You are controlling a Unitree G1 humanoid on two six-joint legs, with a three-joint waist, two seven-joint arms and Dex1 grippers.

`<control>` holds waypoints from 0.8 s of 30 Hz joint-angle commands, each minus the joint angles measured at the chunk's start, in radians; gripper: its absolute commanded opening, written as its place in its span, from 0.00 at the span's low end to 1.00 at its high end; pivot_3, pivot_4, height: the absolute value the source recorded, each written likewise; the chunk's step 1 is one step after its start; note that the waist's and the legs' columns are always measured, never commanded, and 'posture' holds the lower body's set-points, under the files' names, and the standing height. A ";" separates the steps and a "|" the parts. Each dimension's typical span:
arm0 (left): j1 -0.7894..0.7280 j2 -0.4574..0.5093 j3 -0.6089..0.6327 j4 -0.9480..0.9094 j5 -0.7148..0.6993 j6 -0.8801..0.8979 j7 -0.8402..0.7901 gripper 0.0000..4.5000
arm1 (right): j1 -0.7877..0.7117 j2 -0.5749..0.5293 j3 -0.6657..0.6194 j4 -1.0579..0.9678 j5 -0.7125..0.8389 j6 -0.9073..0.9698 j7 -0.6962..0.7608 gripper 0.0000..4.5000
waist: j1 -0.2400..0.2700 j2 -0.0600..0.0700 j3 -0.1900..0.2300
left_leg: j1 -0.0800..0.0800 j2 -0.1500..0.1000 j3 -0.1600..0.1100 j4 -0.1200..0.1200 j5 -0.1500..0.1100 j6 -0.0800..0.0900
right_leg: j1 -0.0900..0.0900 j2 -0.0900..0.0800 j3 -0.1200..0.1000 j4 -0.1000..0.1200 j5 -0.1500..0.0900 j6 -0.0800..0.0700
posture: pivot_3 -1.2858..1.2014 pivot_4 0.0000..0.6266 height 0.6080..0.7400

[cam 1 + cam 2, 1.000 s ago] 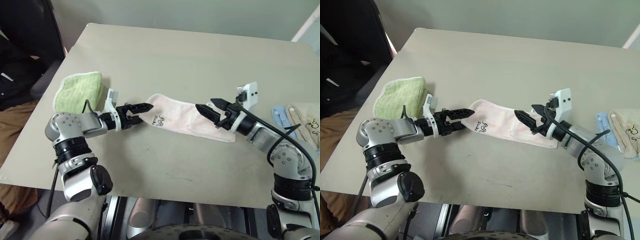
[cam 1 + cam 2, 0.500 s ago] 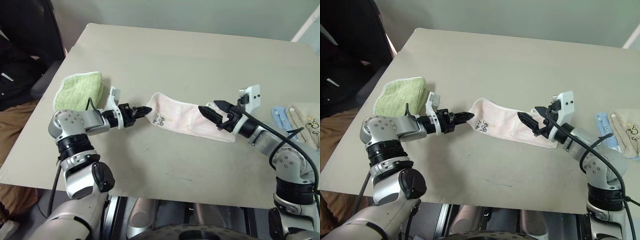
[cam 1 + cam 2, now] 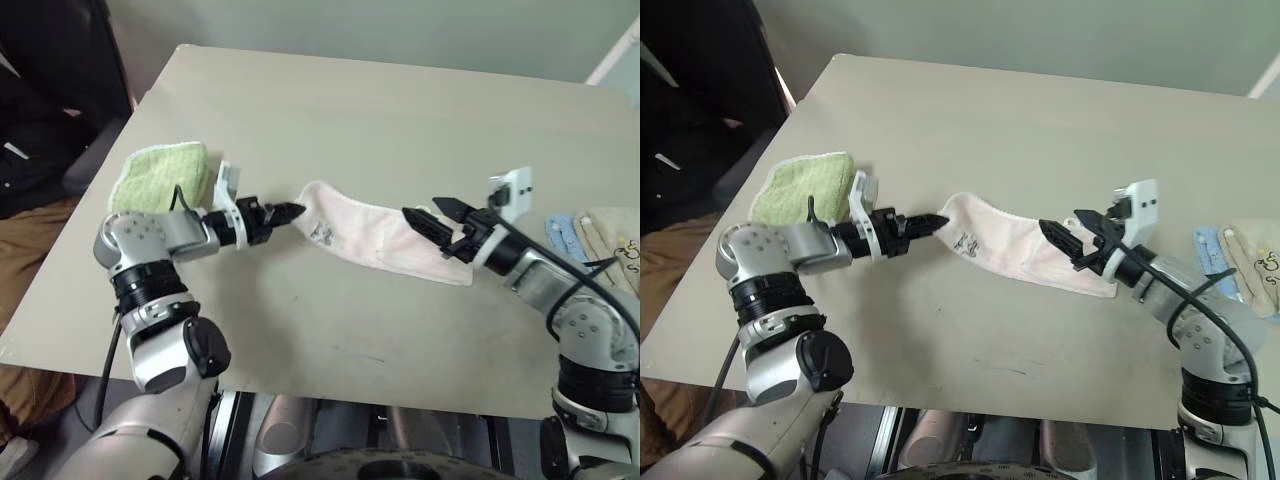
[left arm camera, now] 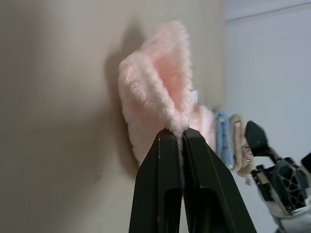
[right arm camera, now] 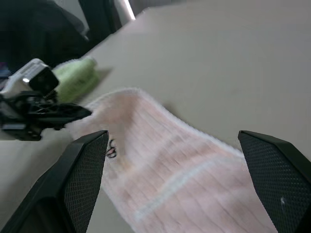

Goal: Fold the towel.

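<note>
Left end effector [image 3: 292, 211] has clamped shut on the towel [image 3: 380, 235] at its 9 o'clock end and lifted it off the counter [image 3: 400, 110], so folding can begin; right end effector [image 3: 434, 216] hovers released over the 3 o'clock end.

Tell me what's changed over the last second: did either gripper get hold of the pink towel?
The left gripper closed on the near end of the pale pink terry cloth towel and lifted that end slightly off the beige table. The right gripper stayed open above the towel's other end, holding nothing. The light green folded towel stayed put.
</note>
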 commanded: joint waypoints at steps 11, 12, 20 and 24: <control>-0.100 -0.203 -0.220 -0.029 -0.151 -0.036 0.007 0.00 | 0.090 -0.124 -0.222 -0.074 0.135 -0.038 -0.002 1.00 | 0.003 -0.002 0.001 | 0.002 0.000 0.001 0.000 -0.001 0.000 | 0.002 0.000 0.001 0.000 -0.001 0.003 | 0.52 0.24 1.00; -0.097 -0.218 -0.250 -0.021 -0.138 -0.055 -0.002 0.00 | 0.097 -0.128 -0.231 -0.075 0.136 -0.042 -0.008 1.00 | 0.004 -0.001 0.001 | 0.003 0.000 0.001 0.000 -0.001 0.001 | 0.004 -0.001 0.001 0.000 -0.002 0.004 | 0.52 0.24 1.00; -0.107 -0.258 -0.480 0.103 -0.036 -0.250 -0.173 0.00 | 0.169 -0.141 -0.288 -0.112 0.158 -0.061 -0.043 1.00 | 0.002 -0.002 0.002 | 0.004 0.000 0.002 0.002 -0.001 0.003 | 0.005 -0.001 0.002 0.000 -0.006 0.017 | 0.52 0.24 1.00; -0.148 -0.285 -0.547 0.190 0.013 -0.335 -0.252 0.00 | 0.192 -0.139 -0.297 -0.131 0.170 -0.069 -0.066 1.00 | 0.002 -0.002 0.003 | 0.003 0.000 0.002 0.002 -0.004 0.011 | 0.005 -0.001 0.003 -0.001 -0.004 0.021 | 0.52 0.24 1.00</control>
